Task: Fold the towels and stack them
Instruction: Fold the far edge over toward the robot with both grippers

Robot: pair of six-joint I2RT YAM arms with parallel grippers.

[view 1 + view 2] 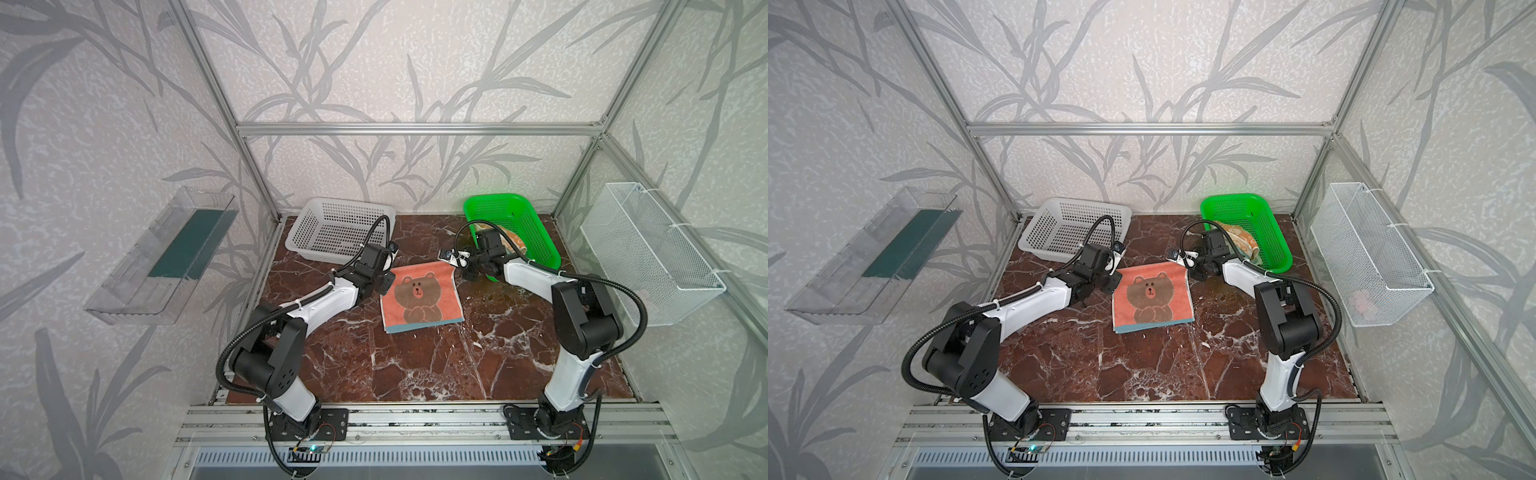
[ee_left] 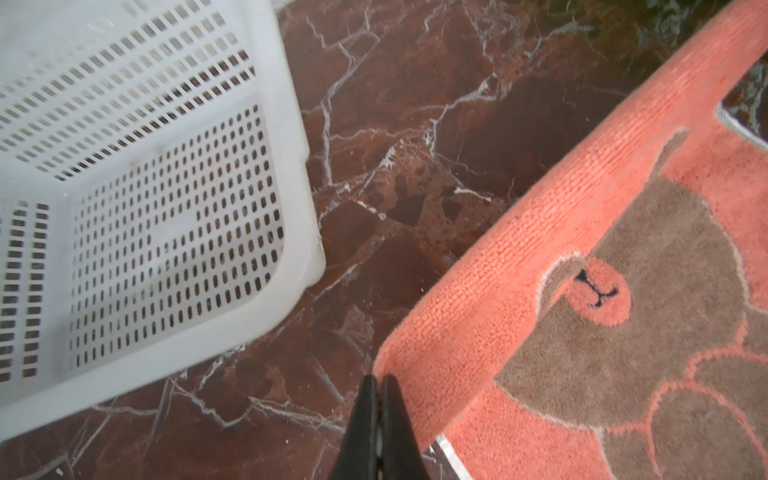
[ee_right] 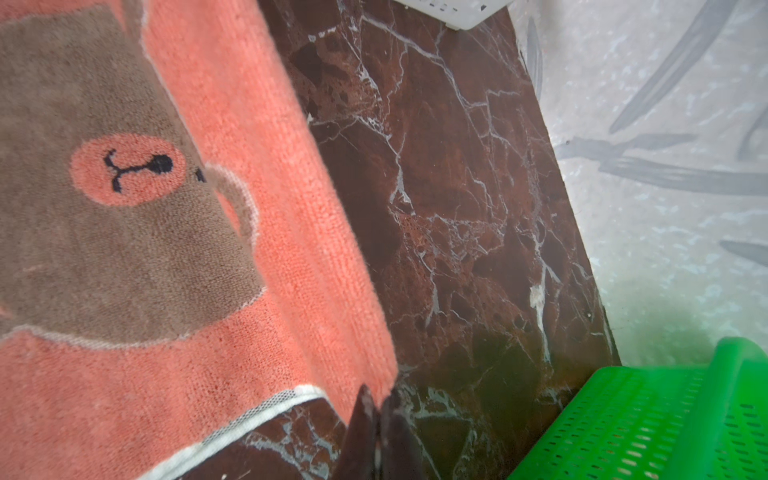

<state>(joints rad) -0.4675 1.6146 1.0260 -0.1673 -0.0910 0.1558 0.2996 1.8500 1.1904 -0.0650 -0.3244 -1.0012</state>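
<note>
Your left tool (image 2: 378,380) has its two fingers pressed together. They pinch one far corner of the pink towel (image 1: 419,299). Your right tool (image 3: 377,395) does the same thing. Its fingers are together and pinch the other far corner.

The pink towel sits in the middle of the counter (image 1: 415,374), between your two arms. The brown bear on it faces up, with its head toward the back wall. At the right tool the far edge curls up a little off the counter. The near edge lies flat. A light-blue strip peeks out under that near edge in both top views. You cannot tell if it is part of the pink towel or another cloth below it.

The white basket (image 1: 345,203) stands at the back left of the counter, near your left tool but not touching the pink towel. The green basket (image 1: 494,199) stands at the back right, just behind your right tool. The orange towel (image 1: 1239,239) lies bunched up inside the green basket, with your right arm partly in front of it.
</note>
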